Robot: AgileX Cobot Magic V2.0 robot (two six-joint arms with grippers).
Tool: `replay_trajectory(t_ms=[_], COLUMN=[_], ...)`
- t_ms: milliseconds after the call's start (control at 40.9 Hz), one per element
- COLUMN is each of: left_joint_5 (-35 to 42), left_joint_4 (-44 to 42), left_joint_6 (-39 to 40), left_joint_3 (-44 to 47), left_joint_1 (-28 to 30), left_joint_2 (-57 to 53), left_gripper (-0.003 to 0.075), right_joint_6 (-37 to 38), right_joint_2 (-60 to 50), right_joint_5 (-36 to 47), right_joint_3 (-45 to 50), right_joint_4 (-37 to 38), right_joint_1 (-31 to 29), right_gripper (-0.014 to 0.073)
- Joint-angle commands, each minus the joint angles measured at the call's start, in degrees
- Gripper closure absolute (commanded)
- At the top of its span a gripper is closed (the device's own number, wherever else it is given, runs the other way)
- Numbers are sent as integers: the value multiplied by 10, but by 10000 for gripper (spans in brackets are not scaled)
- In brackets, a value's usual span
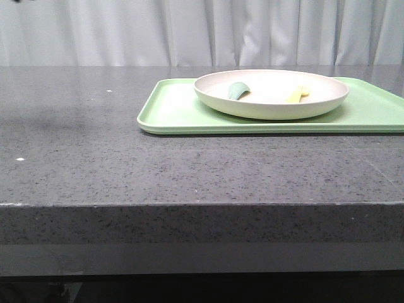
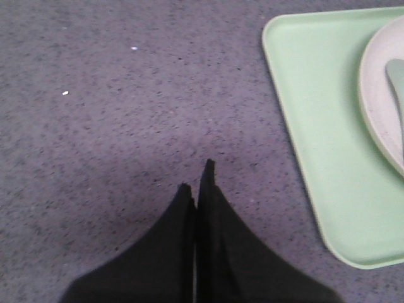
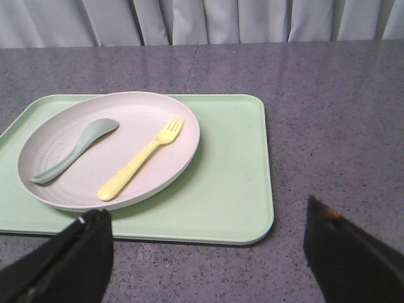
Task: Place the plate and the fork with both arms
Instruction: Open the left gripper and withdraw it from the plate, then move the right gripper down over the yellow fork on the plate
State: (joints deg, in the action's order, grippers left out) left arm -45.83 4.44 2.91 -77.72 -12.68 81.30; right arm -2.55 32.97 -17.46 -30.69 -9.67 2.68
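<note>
Plate [image 1: 271, 95] sits on light-green tray [image 1: 177, 110] on grey speckled table [image 1: 95, 158], tray toward 2 o'clock of front view. Fork [image 3: 142, 160] lies inside plate, tines toward far rim. Grey-green utensil [image 3: 72, 150] lies in same plate, at 9 o'clock of fork, apart from it. Left gripper [image 2: 197, 183]: fingers pressed together, nothing between, over bare table with tray corner nearby. Right gripper [image 3: 208, 252]: fingers wide apart, empty, short of tray's near edge.
</note>
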Motion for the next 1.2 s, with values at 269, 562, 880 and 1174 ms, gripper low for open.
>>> replay_trajectory(t_ms=[269, 562, 880, 1174], left_joint_5=[252, 381, 379, 378], left_joint_4=[1, 26, 26, 26], left_joint_6=[0, 0, 0, 0], left_joint_3=[297, 481, 508, 508], left_joint_1=[57, 56, 56, 56], left_joint_2=[-281, -503, -568, -568], left_gripper=[738, 738, 738, 738], right_joint_6=[-3, -3, -3, 116], right_joint_2=[5, 79, 347, 582], right_joint_5=[48, 23, -122, -280], right_joint_3=[-22, -65, -299, -517], right_joint_4=[-1, -24, -70, 16], right_joint_1=[3, 4, 86, 88], right_gripper=[-40, -40, -39, -39])
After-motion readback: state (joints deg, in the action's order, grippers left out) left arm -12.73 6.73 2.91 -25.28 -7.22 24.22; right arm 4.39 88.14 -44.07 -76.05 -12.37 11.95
